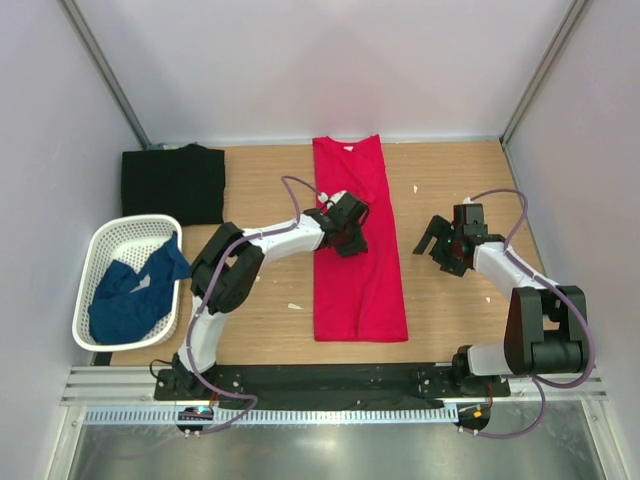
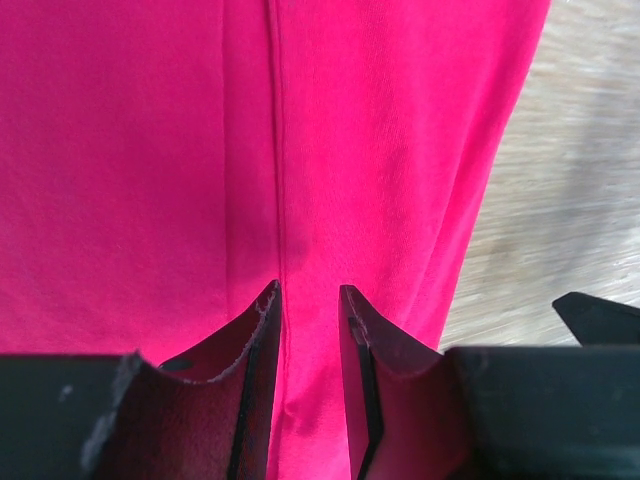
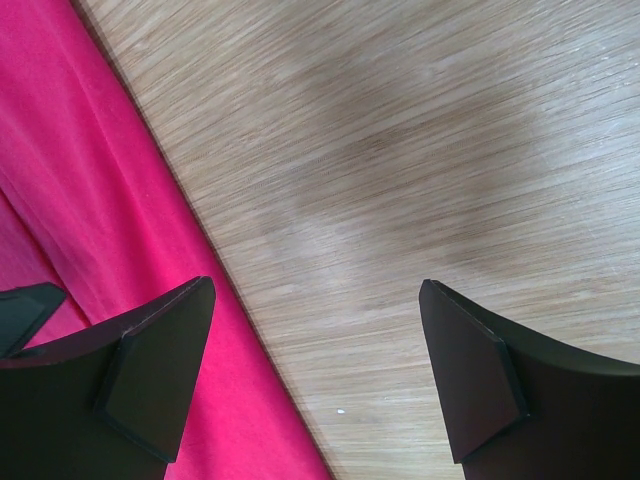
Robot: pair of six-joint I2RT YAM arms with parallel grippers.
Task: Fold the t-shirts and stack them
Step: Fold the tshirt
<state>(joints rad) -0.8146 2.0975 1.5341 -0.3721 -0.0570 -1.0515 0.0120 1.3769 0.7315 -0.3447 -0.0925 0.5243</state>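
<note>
Red t-shirt is lying as a long narrow strip down the middle of the surface, its long axis running from the near edge to the far wall, hem nearest the arm bases and collar farthest. Left gripper is low over the middle of the strip's width, about midway along its length. In the left wrist view its jaws are standing narrowed, with a slim gap straddling a raised lengthwise crease. They are not pinching cloth. Right gripper is hovering with jaws spread wide over bare wood, just beside the strip's right edge and level with the left gripper.

The coming fold is judged to run across the long axis, so each gripper needs an edge; the left one is nearer to the cloth.

To the left, well apart, the white basket is holding the crumpled dark blue t-shirt. Beyond it, the folded black t-shirt is lying at the far left. Nothing is standing between the grippers and the strip.
</note>
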